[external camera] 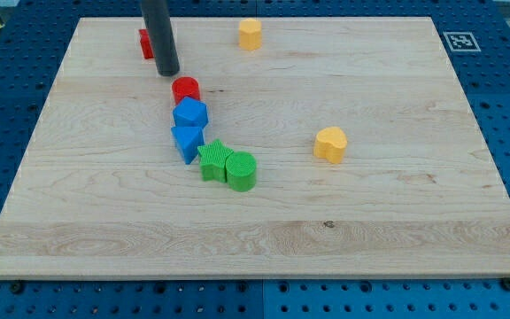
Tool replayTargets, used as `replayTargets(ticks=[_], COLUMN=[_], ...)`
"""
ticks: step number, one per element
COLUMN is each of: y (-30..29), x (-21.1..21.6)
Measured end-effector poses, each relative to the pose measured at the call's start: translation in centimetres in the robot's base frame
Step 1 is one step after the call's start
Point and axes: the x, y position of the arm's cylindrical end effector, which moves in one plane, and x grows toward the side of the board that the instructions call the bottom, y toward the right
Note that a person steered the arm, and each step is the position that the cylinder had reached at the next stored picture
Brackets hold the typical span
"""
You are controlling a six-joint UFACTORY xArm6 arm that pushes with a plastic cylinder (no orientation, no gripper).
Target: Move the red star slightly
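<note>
**Desk:** Where did your end effector stand when the shutter fell?

**Arm:** My tip [168,73] rested on the wooden table [397,221], near the view's top left. It was a plain dark rod, with nothing on it to part or close, and it clamped nothing. The rod came down from the view's top edge.

**Desk:** And the red star?

**Arm:** A red block [145,42] sat just behind the rod, toward the view's left, close to the table's far edge. The rod hid much of it, so I could not make out its shape, nor whether the rod touched it.

**Desk:** What lay nearest the tip otherwise?

**Arm:** A red cylinder [185,89] stood just below and to the right of my tip, near but apart. From it a chain of blocks ran down toward the view's centre: a blue block [190,114] against the cylinder, a second blue block [187,141] under that, then a green star [212,160] and a green cylinder [243,171] side by side, touching.

**Desk:** Anything further off?

**Arm:** A yellow block [251,34] stood near the top edge, well to the right of my tip. A yellow heart [330,144] lay alone right of centre, well apart from the chain.
</note>
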Motion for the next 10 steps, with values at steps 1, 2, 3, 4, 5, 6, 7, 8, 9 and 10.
replayTargets(ticks=[1, 2, 3, 4, 5, 6, 7, 8, 9, 10], y=[-0.7, -2.3, -2.3, -2.1, -2.1, -2.1, -2.1, -2.1, -1.1, 0.8], x=[-2.9, -3.0, -2.9, -2.2, -2.2, -2.0, -0.8, -0.8, -0.6, -0.2])
